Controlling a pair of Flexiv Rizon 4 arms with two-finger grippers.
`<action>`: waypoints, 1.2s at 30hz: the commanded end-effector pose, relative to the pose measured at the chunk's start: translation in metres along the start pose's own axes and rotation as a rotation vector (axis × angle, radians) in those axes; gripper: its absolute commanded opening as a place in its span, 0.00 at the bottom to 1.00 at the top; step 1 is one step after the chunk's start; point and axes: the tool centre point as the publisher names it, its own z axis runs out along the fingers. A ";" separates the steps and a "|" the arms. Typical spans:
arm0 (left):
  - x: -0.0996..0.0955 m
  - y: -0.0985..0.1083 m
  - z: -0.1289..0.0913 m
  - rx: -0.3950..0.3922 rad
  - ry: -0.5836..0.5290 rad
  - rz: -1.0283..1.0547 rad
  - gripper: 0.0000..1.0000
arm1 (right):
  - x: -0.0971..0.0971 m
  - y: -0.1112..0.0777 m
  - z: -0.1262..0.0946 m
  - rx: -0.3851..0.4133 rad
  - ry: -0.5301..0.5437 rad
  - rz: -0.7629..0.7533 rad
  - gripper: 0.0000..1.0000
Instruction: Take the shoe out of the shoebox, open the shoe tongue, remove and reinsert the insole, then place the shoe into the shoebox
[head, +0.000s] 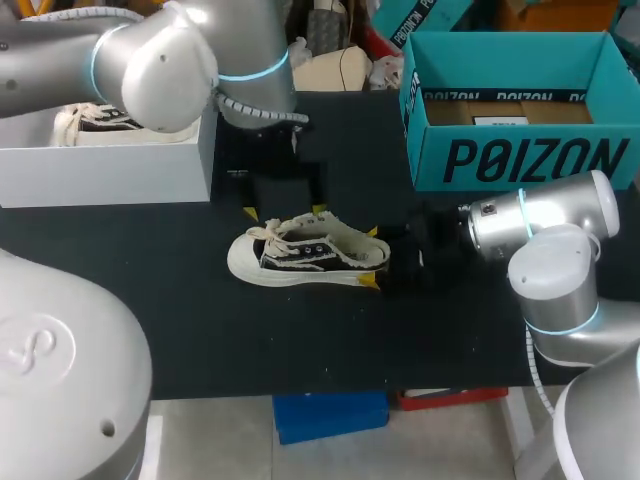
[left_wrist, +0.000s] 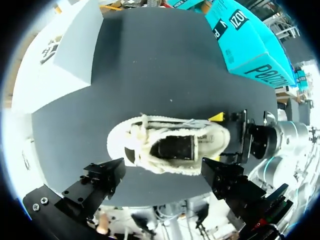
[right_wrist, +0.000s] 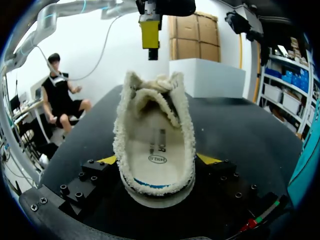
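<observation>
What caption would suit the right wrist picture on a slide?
Right gripper clamps the shoe at its heel, insole showing; left gripper hangs open above it.

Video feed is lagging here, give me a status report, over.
Right gripper shut on heel of shoe. Left gripper open, above shoe. Insole in place. Nothing in the way.
</observation>
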 end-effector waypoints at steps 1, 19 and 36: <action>0.024 -0.006 0.008 0.019 -0.294 -0.045 1.00 | -0.001 -0.002 0.003 0.002 -0.002 0.001 0.00; 0.047 -0.007 0.039 0.012 -0.487 0.045 1.00 | -0.001 -0.002 0.003 0.002 -0.002 0.001 0.00; 0.032 -0.002 0.063 -0.044 -0.687 0.068 1.00 | -0.001 -0.002 0.003 0.002 -0.002 0.001 0.00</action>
